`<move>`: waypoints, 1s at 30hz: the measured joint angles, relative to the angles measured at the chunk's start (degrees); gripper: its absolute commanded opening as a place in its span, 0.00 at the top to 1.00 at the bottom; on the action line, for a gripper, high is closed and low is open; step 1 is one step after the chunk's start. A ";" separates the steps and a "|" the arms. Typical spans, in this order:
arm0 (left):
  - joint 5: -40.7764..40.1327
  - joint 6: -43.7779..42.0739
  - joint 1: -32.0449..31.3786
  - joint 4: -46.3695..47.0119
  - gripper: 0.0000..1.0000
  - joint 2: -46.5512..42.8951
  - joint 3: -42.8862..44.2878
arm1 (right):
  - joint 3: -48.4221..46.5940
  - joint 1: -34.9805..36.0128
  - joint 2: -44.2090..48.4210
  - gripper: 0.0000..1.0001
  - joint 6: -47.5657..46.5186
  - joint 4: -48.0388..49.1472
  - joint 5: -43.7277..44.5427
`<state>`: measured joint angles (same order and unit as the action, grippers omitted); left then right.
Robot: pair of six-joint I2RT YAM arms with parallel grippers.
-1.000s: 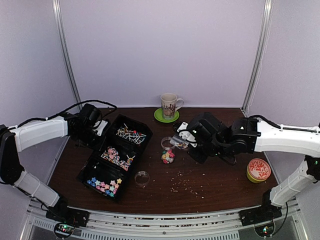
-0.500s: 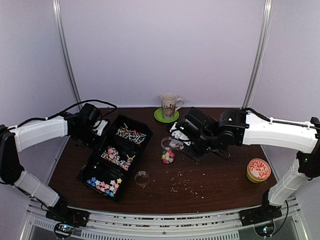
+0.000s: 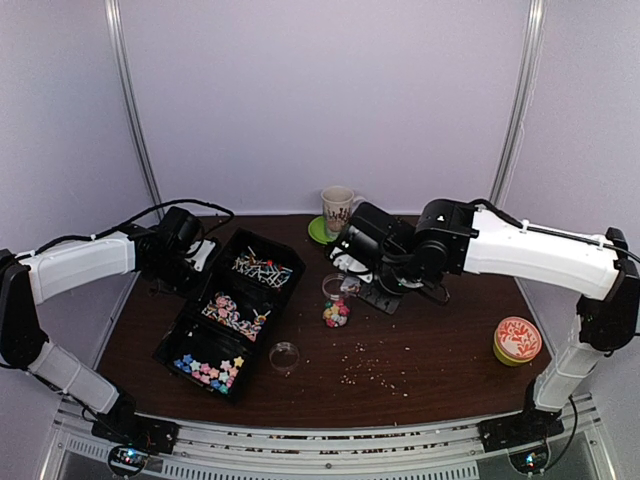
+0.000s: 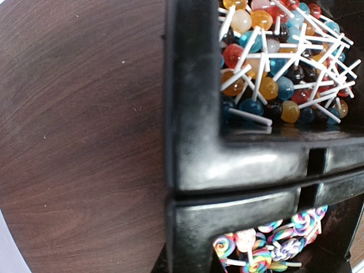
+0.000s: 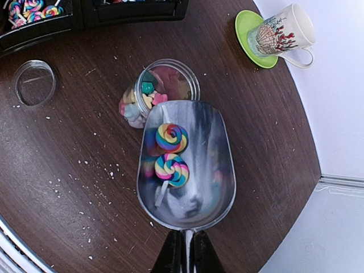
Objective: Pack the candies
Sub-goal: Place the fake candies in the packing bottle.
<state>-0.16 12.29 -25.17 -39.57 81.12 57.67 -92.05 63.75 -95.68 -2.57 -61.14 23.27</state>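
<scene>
Fingers of R gripper are clamping narrow on scoop handle. Two swirl lollipops are lying in it, lip hanging over jar mouth. Step: tipping in. Next: tilting fwd, keeping lip over opening. L gripper is sitting by tray; its grip: cannot tell.

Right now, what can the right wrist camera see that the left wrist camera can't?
Only the right wrist view shows the metal scoop carrying two swirly lollipops, the candy jar at its tip, a clear lid, and the mug on a green saucer. Only the left wrist view shows the round ball lollipops up close. Both show the black tray, more swirly lollipops inside it, and the brown table.
</scene>
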 measured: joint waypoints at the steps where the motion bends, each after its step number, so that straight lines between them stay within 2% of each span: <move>1: 0.02 0.00 0.00 0.00 1.00 0.00 0.00 | -0.42 -0.02 -0.28 1.00 -0.02 -0.33 0.02; 19: 0.42 0.00 0.00 0.00 1.00 0.00 0.00 | -11.67 -0.13 -7.43 1.00 -1.05 -8.66 1.95; 30: 0.44 0.00 0.00 0.00 1.00 0.00 0.02 | -13.57 -0.13 -8.50 1.00 -2.10 -10.21 2.62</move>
<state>0.27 12.29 -25.17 -39.57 81.12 57.69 -105.62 63.61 -104.18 -4.67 -71.35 25.89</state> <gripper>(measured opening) 0.080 0.062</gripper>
